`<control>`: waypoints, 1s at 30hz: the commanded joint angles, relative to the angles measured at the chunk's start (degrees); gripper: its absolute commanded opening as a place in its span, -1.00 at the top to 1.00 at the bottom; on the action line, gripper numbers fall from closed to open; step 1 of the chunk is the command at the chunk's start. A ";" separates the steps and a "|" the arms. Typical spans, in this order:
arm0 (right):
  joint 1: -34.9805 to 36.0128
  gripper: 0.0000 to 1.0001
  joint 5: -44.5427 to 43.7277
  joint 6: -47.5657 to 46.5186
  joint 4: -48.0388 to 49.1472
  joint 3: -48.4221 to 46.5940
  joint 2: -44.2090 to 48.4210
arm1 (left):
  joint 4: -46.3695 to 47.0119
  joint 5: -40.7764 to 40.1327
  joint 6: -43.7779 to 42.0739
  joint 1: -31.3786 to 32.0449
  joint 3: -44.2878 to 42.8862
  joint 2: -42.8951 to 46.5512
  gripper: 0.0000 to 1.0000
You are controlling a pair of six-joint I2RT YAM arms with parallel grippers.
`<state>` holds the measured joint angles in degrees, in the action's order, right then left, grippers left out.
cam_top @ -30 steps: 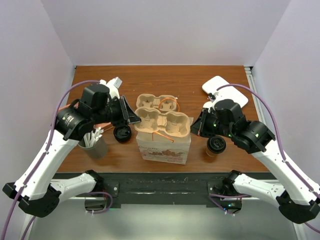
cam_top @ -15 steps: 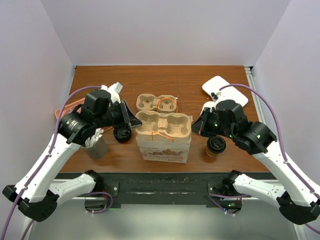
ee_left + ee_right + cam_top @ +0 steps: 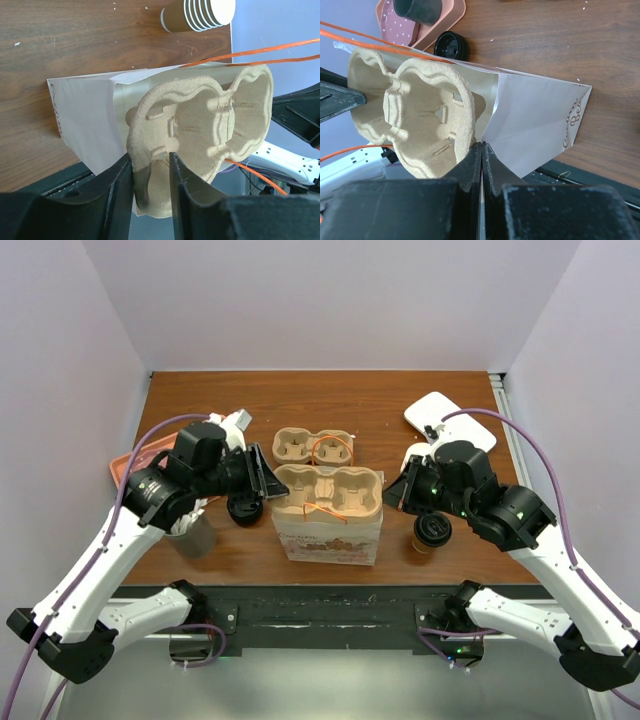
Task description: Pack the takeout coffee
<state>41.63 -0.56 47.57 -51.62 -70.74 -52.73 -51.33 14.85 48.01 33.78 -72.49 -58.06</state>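
Note:
The takeout coffee (image 3: pixel 431 532), a tan cup with a black lid, stands on the table right of the white paper bag (image 3: pixel 328 538). A pulp cup carrier (image 3: pixel 330 492) sits in the bag's mouth. My left gripper (image 3: pixel 277 480) is at the carrier's left end. In the left wrist view it (image 3: pixel 151 161) is open, its fingers astride the carrier's (image 3: pixel 200 125) rim with a gap on one side. My right gripper (image 3: pixel 392 497) is at the bag's right end, above and left of the coffee. In the right wrist view it (image 3: pixel 481 146) is shut on the bag's (image 3: pixel 535 115) rim.
A second carrier (image 3: pixel 313 447) lies behind the bag. A loose black lid (image 3: pixel 244 508) and a grey cup of stirrers (image 3: pixel 190 532) stand left of the bag, by a pink tray (image 3: pixel 130 462). A flat white object (image 3: pixel 450 420) lies at back right. A stack of lidless cups (image 3: pixel 200 12) stands beyond the bag.
My left gripper's jaws have widened around the carrier's rim, and the left arm has shifted slightly to the right. The carrier sits a little lower in the bag. The right arm has not moved.

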 commanded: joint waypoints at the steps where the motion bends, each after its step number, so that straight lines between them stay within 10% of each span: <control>1: 0.21 1.00 -1.11 0.77 2.92 -0.10 0.87 | -0.08 1.84 -3.00 0.15 -2.65 -0.29 0.20; 30: 0.12 1.00 -3.31 -1.25 2.22 -0.36 1.23 | -8.17 4.22 -12.50 0.23 -10.30 -4.87 -0.23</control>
<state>41.63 -2.17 47.09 -51.44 -70.74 -52.31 -57.25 17.37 38.26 33.82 -80.05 -62.41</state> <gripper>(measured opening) 0.008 0.602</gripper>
